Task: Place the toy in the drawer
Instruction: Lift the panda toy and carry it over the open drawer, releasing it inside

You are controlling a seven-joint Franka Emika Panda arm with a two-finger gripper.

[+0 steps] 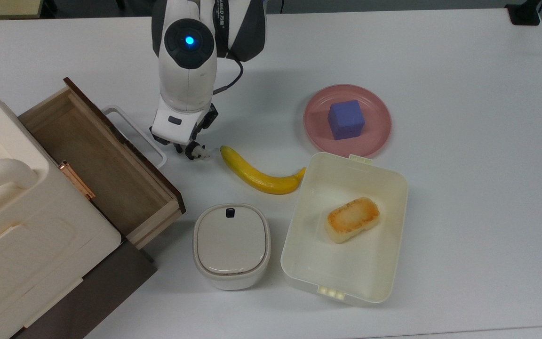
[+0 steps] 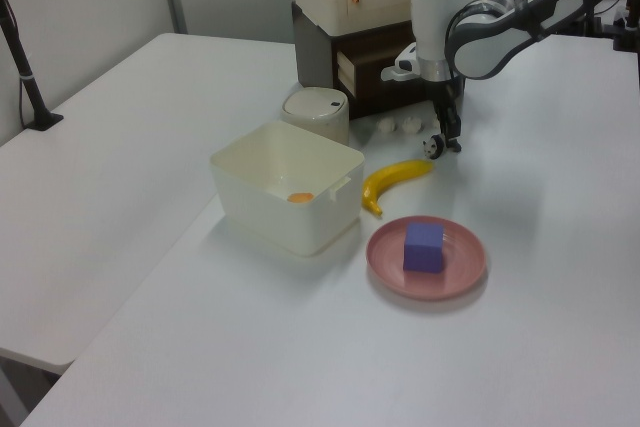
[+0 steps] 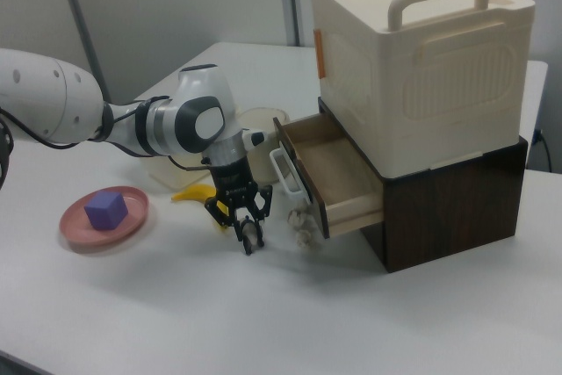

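Observation:
The toy [image 1: 198,152], a tiny black-and-white panda, stands on the white table just right of the drawer's white loop handle [image 1: 135,136] in the top view. My gripper [image 1: 184,149] is down over it, open, with a finger on either side of its body; only its head end pokes out toward the banana. The left view has the gripper [image 2: 447,139] low at the toy [image 2: 431,146]. The right view has the gripper [image 3: 247,227] near the tabletop. The drawer [image 1: 96,162] is pulled open with bare wood inside, and its box [image 3: 338,167] juts from under the cream cabinet.
A banana [image 1: 258,175] lies just right of the toy in the top view. Beyond it, a pink plate [image 1: 375,135] holds a blue-purple cube [image 1: 345,119]. A cream tub [image 1: 301,263] holds a toasted bread piece [image 1: 352,219]. A lidded white container [image 1: 231,244] stands near the drawer's corner.

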